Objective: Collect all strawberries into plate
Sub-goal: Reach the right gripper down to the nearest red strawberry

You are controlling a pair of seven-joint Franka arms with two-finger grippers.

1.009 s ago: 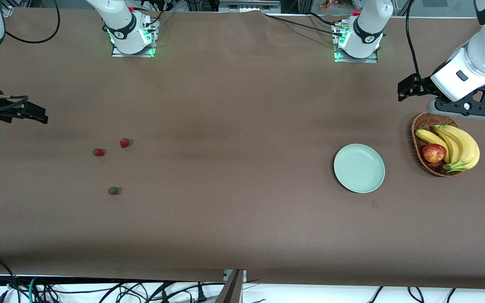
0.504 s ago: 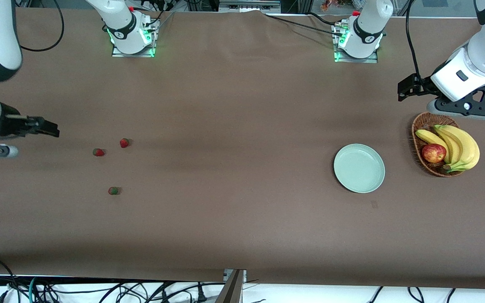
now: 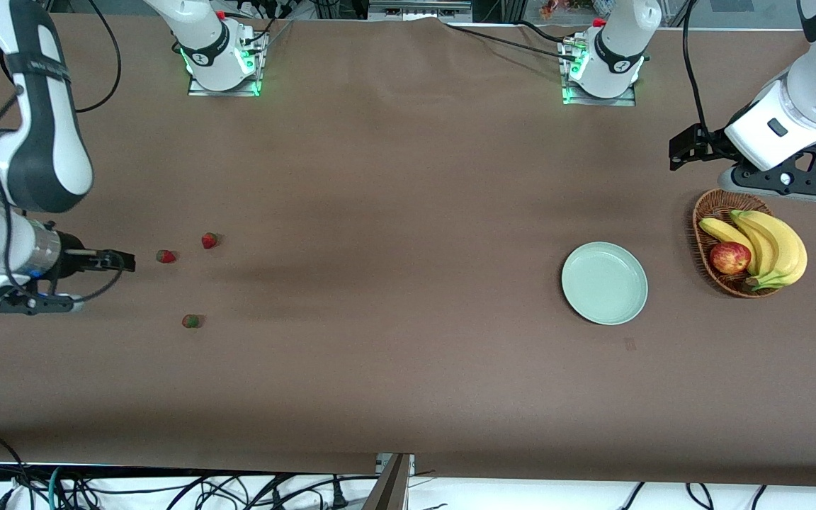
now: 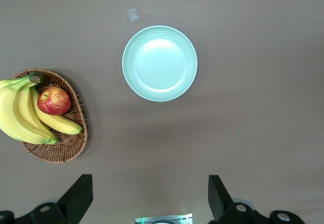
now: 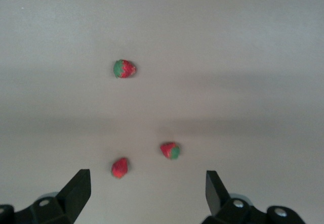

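We see a brown table [image 3: 408, 212] with little on it. Toward the left arm's end sits a wicker basket [image 3: 707, 212] holding bananas [image 3: 769, 244] and a red apple [image 3: 729, 258]. Just beside the basket, toward the middle of the table, lies the plate [image 3: 604, 282], pale mint green, round and shallow with a raised rim, with nothing on it. A small pale mark [image 3: 629, 344] shows on the table nearer to the front camera than the plate; we cannot tell what it is. Nothing stands between the plate and the berries, which lie well apart from it.

The three strawberries lie toward the right arm's end of the table. Each is tiny and red with a dark green top. Two sit near each other, strawberry one [image 3: 165, 256] and strawberry two [image 3: 209, 241]; strawberry three [image 3: 190, 321] lies nearer to the front camera, its green top showing most.

The right gripper [image 3: 121, 261] is still high over the table, on its way down toward the berries, toward the right arm's end. In the right wrist view its fingers [image 5: 76, 191] stand wide apart and hold nothing, with all three berries on the table ahead of them.

The left gripper [image 3: 684, 147] waits over the table near the basket. Its fingers [image 4: 78, 198] are also spread wide with nothing between them.
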